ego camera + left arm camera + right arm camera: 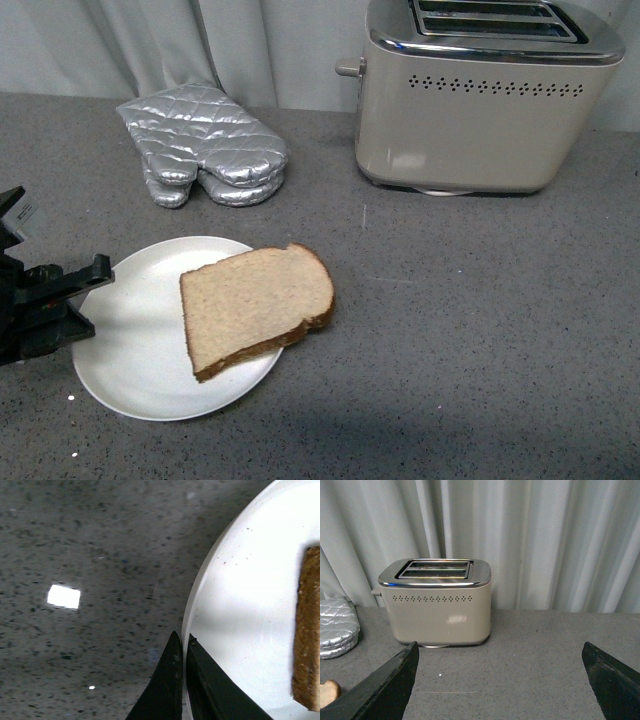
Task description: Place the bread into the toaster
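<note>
Here's the bread (258,308), one light brown slice with a darker crust and a rounded top, lying flat on a white plate (140,375), and its rounded end hangs over the plate's rim toward the toaster's side. The left gripper (182,641) sits low at the plate's opposite rim, its fingers (167,685) drawn narrow, almost together, right at the edge. They pinch the rim. The slice lies apart from them, across a bare stretch of plate. Over to the right gripper (500,647): its fingers (385,685) are spread wide with nothing between them, facing the toaster (470,130) from well back, and the slice is only a corner at the edge of that wrist view. The toaster is cream with a chrome top, upright at the back of the grey bench (480,340), and both its slots look empty. Beside it at the back lie silver quilted oven mitts (205,145).
</note>
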`<act>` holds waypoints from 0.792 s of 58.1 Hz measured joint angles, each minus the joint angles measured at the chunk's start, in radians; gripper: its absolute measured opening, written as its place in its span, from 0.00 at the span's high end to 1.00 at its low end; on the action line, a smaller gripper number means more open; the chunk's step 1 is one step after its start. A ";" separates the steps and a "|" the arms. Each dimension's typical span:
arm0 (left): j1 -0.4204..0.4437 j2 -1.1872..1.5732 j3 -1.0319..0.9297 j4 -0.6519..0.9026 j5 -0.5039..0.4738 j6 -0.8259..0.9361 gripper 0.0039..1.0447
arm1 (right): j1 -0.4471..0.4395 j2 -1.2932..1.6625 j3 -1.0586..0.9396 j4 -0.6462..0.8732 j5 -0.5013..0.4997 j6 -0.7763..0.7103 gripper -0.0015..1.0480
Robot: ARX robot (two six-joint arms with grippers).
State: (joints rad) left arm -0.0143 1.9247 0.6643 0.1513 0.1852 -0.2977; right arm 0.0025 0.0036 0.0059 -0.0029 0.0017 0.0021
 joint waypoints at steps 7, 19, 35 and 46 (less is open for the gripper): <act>-0.075 -0.012 0.025 0.000 0.009 -0.070 0.97 | 0.000 0.000 0.000 0.000 0.000 0.000 0.09; -0.246 0.037 0.160 -0.011 0.009 -0.182 0.97 | 0.000 0.000 0.000 0.000 0.000 0.000 0.09; -0.469 0.248 0.438 -0.089 0.027 -0.299 0.97 | 0.000 0.000 0.000 0.000 0.000 0.000 0.09; -0.542 0.344 0.574 -0.137 0.008 -0.333 0.97 | 0.000 0.000 0.000 0.000 0.000 0.000 0.09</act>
State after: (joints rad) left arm -0.5568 2.2684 1.2381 0.0139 0.1936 -0.6304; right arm 0.0025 0.0036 0.0059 -0.0032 0.0017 0.0021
